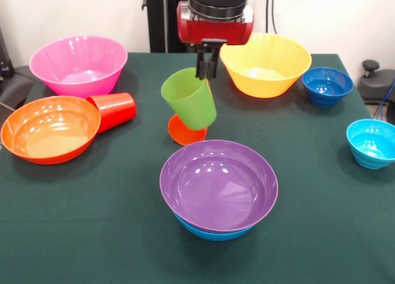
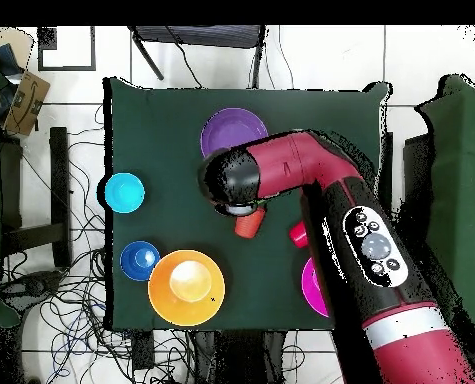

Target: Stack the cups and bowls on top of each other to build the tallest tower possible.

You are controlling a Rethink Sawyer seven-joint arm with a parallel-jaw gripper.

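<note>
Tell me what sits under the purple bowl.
A blue bowl sits under the purple bowl, which is nested in it. Only its lower rim and side show; the rest, and anything inside it, is covered.

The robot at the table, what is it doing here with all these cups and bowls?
The gripper is shut on the rim of the green cup and holds it tilted above the table, over the orange cup. In front of it, the purple bowl sits nested in the blue bowl, the start of a tower. The red cup lies on its side against the orange bowl. The other bowls stand apart.
</note>
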